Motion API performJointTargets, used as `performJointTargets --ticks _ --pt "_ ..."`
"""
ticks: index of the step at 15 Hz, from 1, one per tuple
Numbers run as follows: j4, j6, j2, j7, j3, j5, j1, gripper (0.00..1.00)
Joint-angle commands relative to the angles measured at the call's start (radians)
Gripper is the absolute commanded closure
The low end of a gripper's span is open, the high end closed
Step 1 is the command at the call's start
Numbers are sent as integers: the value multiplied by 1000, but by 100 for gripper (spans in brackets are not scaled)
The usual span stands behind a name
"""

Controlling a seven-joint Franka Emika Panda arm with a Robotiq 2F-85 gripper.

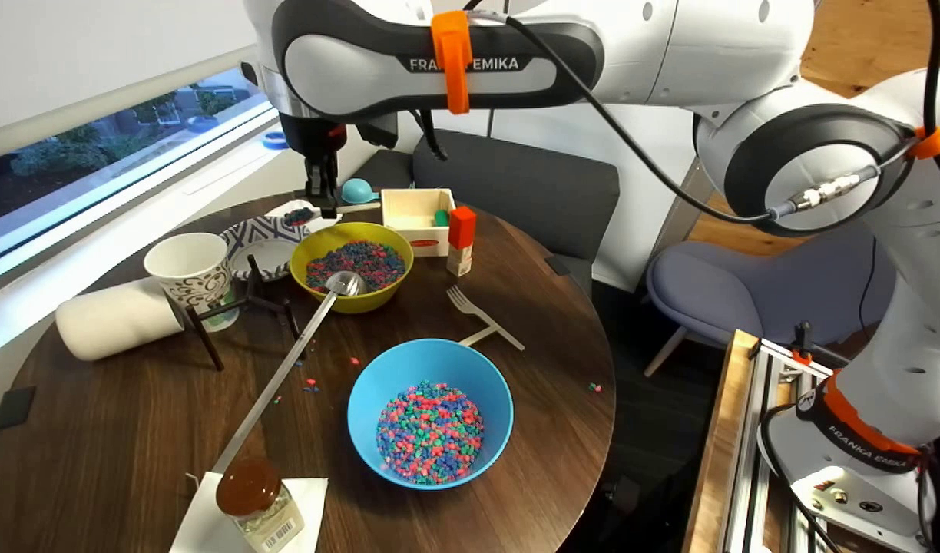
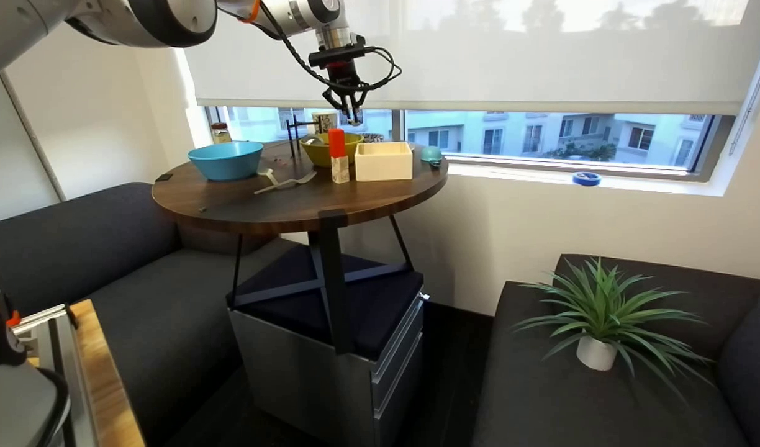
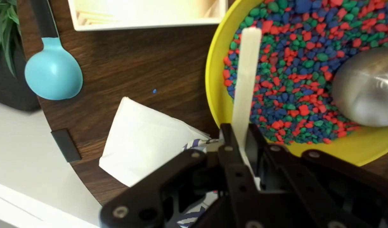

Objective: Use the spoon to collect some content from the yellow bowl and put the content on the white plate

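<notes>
Your spoon (image 3: 248, 72) is in the grasp of the claw (image 3: 239, 131), its pale handle pinched between the two fingers, with one end jutting out ahead of the fingertips. On the claw's opposite side, as you can see in an exterior view, the spoon's head carries a small heap of the content (image 1: 298, 216), in line with the white plate (image 1: 261, 250). You cannot tell whether that head touches anything. The wrist view shows a patterned part of the plate below the claw, mostly hidden by it.

In the same view, the yellow bowl (image 3: 219, 98) lies ahead of the claw and to its right, with more beads inside. A metal ladle (image 3: 368, 88) rests in it, well to the claw's right. Just left of the claw is folded white paper (image 3: 146, 139); ahead stands a pale box (image 3: 149, 27), and farther out to the left lies a turquoise scoop (image 3: 54, 72). In both exterior views, a blue bowl (image 1: 370, 399) stands well apart from the claw.
</notes>
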Motion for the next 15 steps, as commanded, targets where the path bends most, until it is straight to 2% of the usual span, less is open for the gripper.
performJointTargets --ticks 1,4,5,14,15 --pt "134 -69 76 5 -47 -65 59 96" --pt "187 -98 101 -13 -62 -84 82 96" --pt "97 -51 51 -1 -48 -67 63 86" --pt "141 -63 75 -4 -56 -69 74 86" --pt "142 -63 75 -4 -56 -69 74 96"
